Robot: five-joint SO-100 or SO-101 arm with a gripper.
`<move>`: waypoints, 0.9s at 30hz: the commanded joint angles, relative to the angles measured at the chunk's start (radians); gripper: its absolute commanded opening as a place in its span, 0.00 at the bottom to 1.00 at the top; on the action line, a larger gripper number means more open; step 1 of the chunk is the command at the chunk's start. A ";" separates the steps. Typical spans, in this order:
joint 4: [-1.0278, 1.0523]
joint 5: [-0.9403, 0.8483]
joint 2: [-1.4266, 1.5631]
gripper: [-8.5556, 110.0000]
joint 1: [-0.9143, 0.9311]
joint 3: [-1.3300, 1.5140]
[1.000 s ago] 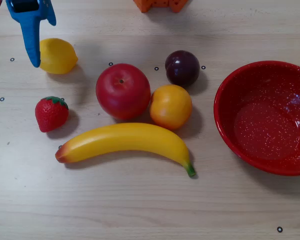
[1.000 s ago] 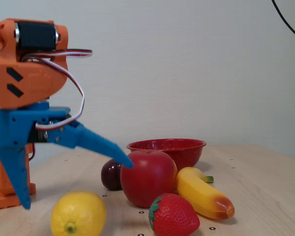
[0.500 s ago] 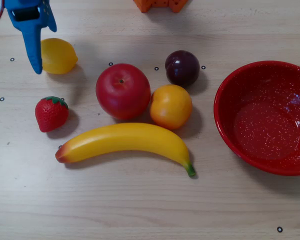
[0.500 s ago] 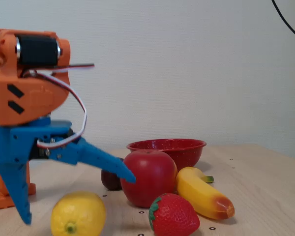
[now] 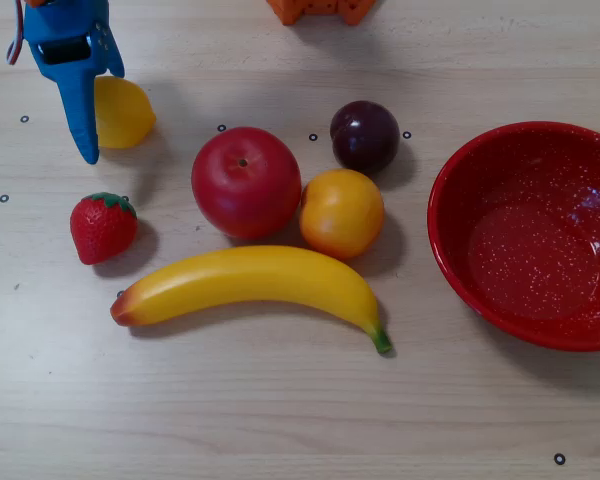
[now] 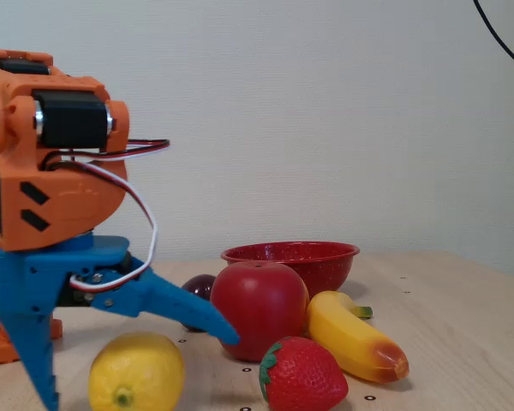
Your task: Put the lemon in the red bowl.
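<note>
Yellow lemon far from red bowl

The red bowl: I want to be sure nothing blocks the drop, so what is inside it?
In the overhead view the red bowl holds nothing: only its speckled floor shows. Its right edge is cut off by the frame, so that strip stays unseen.

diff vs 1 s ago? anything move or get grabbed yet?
The hand has come down, open, and now straddles the lemon; in the overhead view its blue finger reaches further down the picture and hides more of the lemon. Nothing gripped or released yet; the lemon hasn't moved. The red bowl, apple, banana, strawberry, plum and orange fruit are unchanged.
</note>
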 commanded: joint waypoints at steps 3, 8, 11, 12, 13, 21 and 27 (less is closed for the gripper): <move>-0.020 -0.015 0.035 0.61 0.057 -0.020; -0.032 -0.032 0.034 0.61 0.072 -0.006; -0.041 -0.035 0.031 0.61 0.075 -0.003; -0.043 -0.034 0.029 0.61 0.075 -0.003; -0.044 -0.034 0.028 0.61 0.072 -0.003; -0.067 -0.035 0.020 0.59 0.063 0.008; -0.072 -0.044 0.026 0.59 0.064 0.014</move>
